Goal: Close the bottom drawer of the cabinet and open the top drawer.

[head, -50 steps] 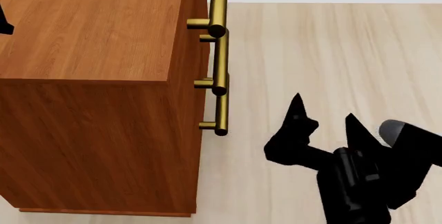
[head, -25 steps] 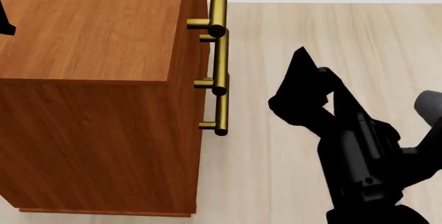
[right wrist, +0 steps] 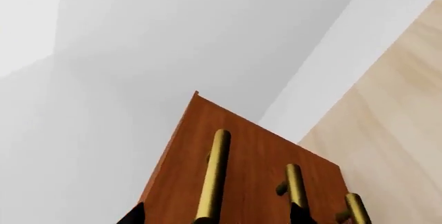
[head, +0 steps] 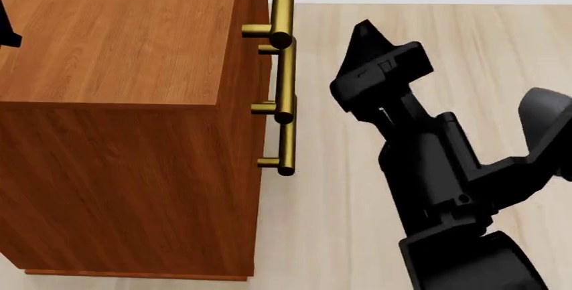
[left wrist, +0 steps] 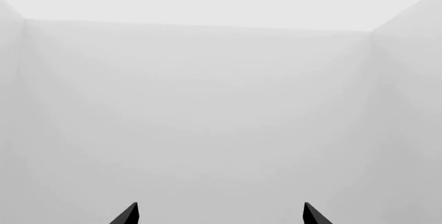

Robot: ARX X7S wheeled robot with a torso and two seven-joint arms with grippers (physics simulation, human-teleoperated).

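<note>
Moved: my right gripper (head: pixel 380 52) has risen and swung in toward the cabinet (head: pixel 116 102) since a second ago; it now sits level with the upper handles.
Cabinet: fills my head view's left, seen from above, front facing right.
Top drawer: its brass handle (head: pixel 280 2) juts furthest; whether the top drawer (right wrist: pixel 190 146) is out I cannot tell.
Bottom drawer: handle (head: pixel 282 149) lowest in my head view; the bottom drawer front looks flush.
Right gripper: near the handles, apart from them; fingers spread, holding nothing.
Left gripper (left wrist: pixel 219 214): fingertips parted, facing a blank pale wall (left wrist: pixel 221 105).
Floor (head: pixel 465 42): pale wood.
</note>
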